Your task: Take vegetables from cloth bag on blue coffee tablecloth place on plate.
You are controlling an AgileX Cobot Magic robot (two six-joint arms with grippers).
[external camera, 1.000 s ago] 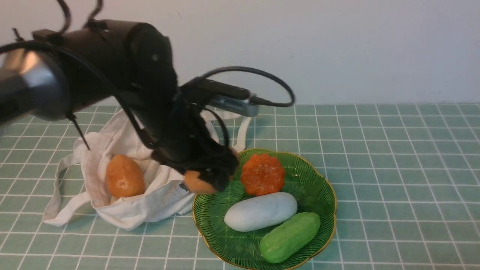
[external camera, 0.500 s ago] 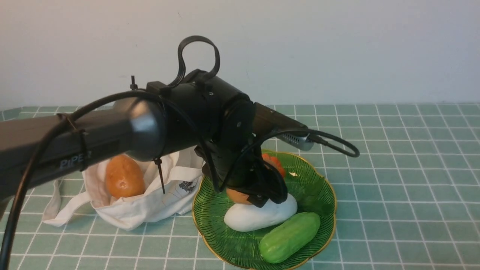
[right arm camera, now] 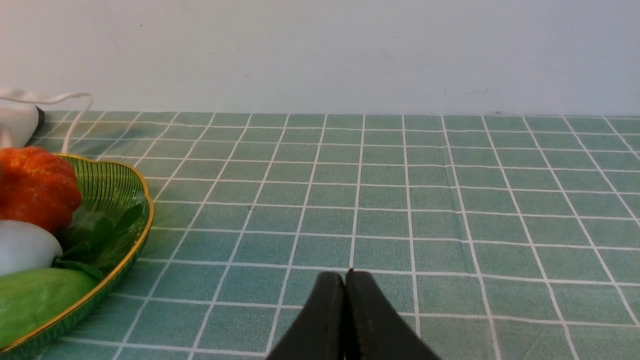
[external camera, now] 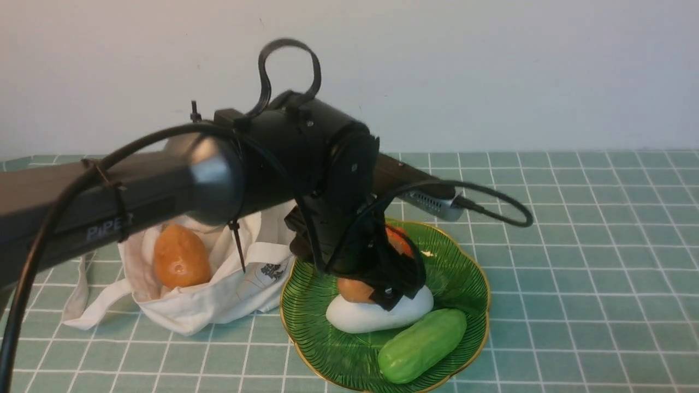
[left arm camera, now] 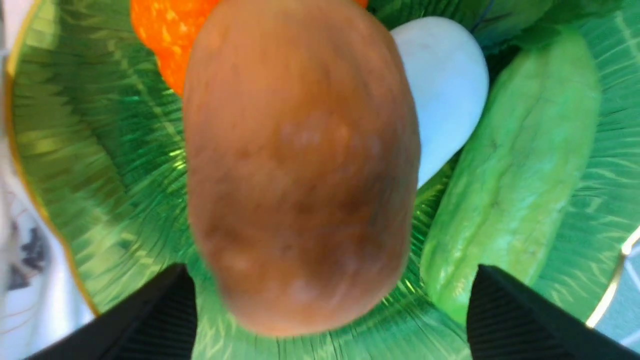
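Checked tablecloth (external camera: pixel 573 245): cloth bag (external camera: pixel 218 300) at left, plate (external camera: pixel 458 273) just beside it.

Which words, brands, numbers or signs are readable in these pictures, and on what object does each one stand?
"PiPE", in pale letters on the left arm; the end of the word is hidden.
Dark printed mark on the cloth bag: too small to read.
No other text is visible in any view.
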